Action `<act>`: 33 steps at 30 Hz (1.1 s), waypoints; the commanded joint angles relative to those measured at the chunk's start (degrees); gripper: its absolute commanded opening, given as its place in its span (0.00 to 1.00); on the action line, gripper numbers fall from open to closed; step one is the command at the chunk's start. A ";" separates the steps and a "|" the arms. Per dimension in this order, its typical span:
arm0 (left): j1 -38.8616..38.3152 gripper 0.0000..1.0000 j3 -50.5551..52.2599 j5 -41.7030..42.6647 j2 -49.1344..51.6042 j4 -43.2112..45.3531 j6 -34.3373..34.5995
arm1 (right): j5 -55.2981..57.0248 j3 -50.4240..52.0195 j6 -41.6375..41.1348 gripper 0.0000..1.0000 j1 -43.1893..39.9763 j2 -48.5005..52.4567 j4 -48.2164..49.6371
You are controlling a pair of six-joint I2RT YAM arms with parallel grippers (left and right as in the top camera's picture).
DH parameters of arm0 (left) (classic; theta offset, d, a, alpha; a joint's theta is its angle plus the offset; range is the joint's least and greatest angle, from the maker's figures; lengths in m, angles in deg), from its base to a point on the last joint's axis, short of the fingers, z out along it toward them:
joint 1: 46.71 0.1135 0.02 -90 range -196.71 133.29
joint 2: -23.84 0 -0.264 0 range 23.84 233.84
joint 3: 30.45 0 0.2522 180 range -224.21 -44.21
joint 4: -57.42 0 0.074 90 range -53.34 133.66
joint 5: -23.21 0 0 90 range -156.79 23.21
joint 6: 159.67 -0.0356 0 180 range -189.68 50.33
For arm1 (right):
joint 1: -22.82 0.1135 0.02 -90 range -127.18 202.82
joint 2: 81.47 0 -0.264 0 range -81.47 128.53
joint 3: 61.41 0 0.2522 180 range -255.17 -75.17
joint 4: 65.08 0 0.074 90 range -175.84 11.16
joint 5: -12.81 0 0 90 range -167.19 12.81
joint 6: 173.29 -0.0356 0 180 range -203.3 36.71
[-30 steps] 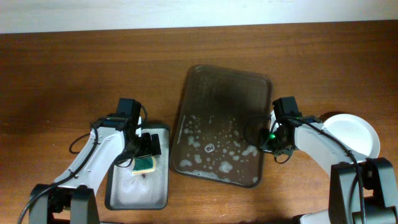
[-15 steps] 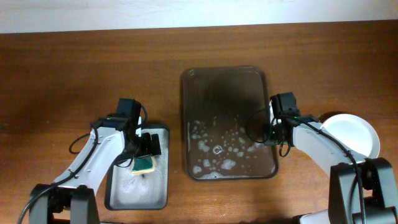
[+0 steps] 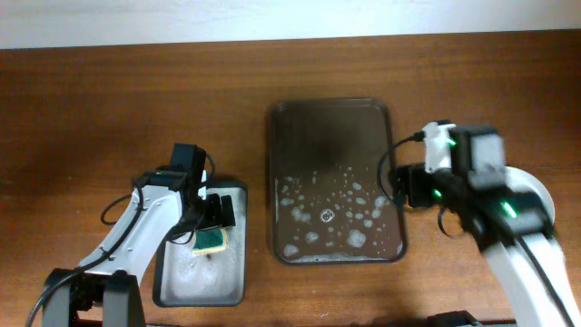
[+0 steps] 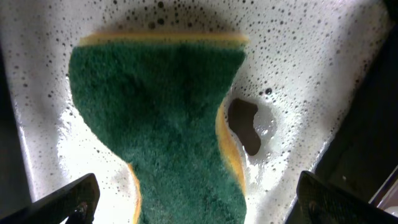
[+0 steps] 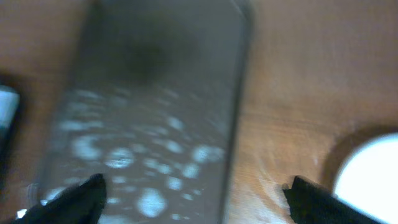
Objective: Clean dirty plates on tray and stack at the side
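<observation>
Observed left arm bent at elbow, wrist pitched down into grey tray (image 3: 244, 263) on bench (image 3: 91, 109). Found left claw (image 4: 199, 199) released, fingers spread wide, green sponge (image 4: 155, 112) directly beneath in suds. Noted brown tray (image 3: 327, 127) foam-flecked, its right rim below and left of right claw (image 5: 199, 202). Found right arm blurred, wrist angled downward, claw released. Located white plates (image 5: 373, 186) just right of that claw; count not discernible.
</observation>
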 commanded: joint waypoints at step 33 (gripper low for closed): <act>0.04 1.00 -0.31 0.42 -0.92 0.07 -0.48 | 0.13 61.81 -0.04 0.99 -0.07 -60.67 49.37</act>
